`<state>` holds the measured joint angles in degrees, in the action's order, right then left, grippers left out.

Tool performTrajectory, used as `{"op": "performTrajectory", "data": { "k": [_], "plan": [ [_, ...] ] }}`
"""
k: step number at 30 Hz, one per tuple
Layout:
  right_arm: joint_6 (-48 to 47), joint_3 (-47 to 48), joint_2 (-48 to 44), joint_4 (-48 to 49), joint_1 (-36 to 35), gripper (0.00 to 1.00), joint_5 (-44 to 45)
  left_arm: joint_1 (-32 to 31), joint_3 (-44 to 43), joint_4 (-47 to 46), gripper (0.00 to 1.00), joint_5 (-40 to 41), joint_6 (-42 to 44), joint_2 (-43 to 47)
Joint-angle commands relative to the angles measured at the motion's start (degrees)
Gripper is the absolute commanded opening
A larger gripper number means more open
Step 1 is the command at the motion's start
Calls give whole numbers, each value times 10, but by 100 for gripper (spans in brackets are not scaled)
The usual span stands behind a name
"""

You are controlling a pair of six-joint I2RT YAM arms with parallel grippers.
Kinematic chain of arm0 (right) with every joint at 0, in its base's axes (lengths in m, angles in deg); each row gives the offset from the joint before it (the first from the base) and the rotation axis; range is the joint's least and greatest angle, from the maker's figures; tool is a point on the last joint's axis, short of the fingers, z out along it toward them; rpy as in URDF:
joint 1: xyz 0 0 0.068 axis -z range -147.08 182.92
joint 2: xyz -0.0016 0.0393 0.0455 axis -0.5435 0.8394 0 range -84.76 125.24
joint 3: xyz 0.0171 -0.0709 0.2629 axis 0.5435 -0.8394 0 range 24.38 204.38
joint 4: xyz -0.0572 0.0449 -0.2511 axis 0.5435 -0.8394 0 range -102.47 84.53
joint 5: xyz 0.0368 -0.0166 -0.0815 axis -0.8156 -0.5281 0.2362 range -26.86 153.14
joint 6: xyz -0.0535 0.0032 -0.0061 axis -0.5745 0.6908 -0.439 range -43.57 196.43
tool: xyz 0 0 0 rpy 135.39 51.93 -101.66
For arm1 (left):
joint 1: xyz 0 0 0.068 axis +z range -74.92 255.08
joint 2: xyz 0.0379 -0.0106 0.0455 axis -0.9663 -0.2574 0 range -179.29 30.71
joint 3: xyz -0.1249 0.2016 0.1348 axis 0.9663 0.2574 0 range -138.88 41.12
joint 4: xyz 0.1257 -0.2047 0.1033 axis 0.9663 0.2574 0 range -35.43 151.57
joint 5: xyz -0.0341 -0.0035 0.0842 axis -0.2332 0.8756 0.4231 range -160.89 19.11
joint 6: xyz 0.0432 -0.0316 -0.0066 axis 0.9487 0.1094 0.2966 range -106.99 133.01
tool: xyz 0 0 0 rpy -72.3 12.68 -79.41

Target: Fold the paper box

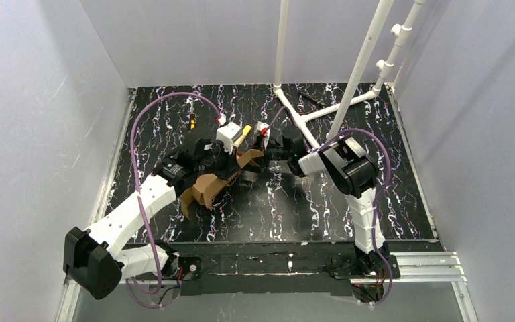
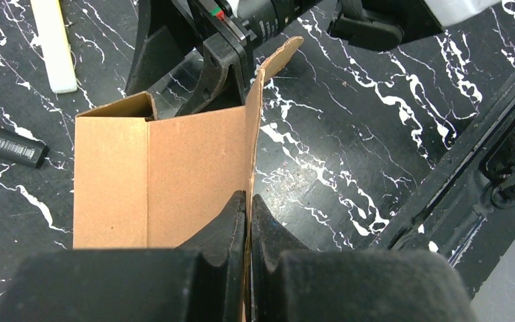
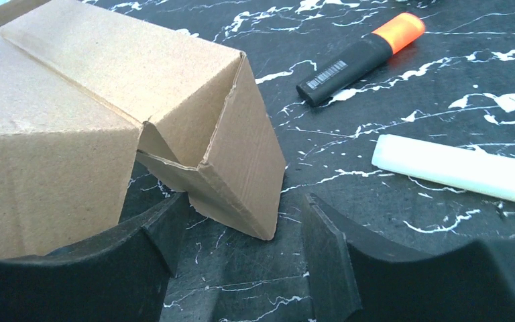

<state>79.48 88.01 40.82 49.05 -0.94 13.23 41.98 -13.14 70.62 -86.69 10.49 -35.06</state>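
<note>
The left fingers (image 2: 240, 216) are pinched tight on a thin upright panel of the paper box (image 2: 174, 181). The box sits half-folded on the black marbled counter (image 3: 389, 235) between the two arms. The right fingers (image 3: 164, 231) are spread apart and not gripping anything, with a loose corner flap of the box poking down between them. Behind the box, a black marker with an orange cap (image 3: 359, 60) and a white stick (image 3: 456, 171) lie on the counter.
</note>
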Motion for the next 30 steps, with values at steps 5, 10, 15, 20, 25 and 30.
{"op": "performTrajectory", "data": {
  "k": [5, 10, 15, 20, 25, 30],
  "plan": [
    [58, -58, -31, 194, -4, 64, 60, 8, -11, -27, 0, -43, -23, -10],
    [77, -77, -31, 236, -4, 59, 64, 12, -11, -37, 0, -66, -37, -21],
    [86, -86, -28, 264, -4, 57, 56, 26, -19, -37, 0, -90, -46, -30],
    [81, -86, -28, 261, -4, 53, 65, 47, -18, -49, 0, -135, -63, -41],
    [76, -81, -24, 245, -5, 49, 62, 63, -8, -74, 0, -173, -83, -49],
    [72, -77, -21, 235, -14, 41, 60, 73, -8, -83, 0, -189, -95, -51]
  ]
}}
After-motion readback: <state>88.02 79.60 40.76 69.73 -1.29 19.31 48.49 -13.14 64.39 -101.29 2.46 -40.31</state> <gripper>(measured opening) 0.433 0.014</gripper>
